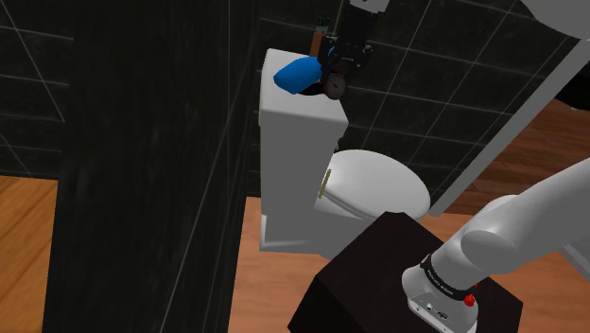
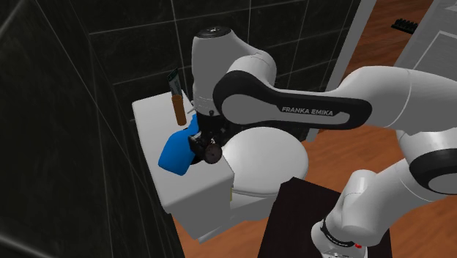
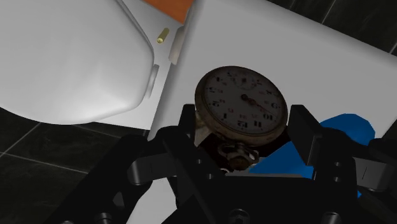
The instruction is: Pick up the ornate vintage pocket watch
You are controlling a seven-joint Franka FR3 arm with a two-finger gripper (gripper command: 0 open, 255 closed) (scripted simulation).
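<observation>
The pocket watch [image 3: 242, 105] has a white dial with black numerals in a worn brassy case. My black gripper [image 3: 245, 130] is shut on it, one finger [image 3: 191, 124] at each side of the case. In the shoulder view the gripper [image 1: 337, 76] holds the watch [image 1: 335, 87] just over the white toilet tank's [image 1: 301, 128] lid, near its edge toward the bowl. From the second exterior view the watch [image 2: 212, 154] hangs under the gripper [image 2: 206, 145], close to the tank lid [image 2: 157, 113]. Whether it touches the lid I cannot tell.
A blue object [image 1: 296, 74] lies on the tank lid right beside the gripper. A brown bottle [image 2: 178, 106] stands at the lid's back by the dark tiled wall. The closed toilet lid [image 1: 373, 184] is below, with the dark stand [image 1: 378, 274] in front.
</observation>
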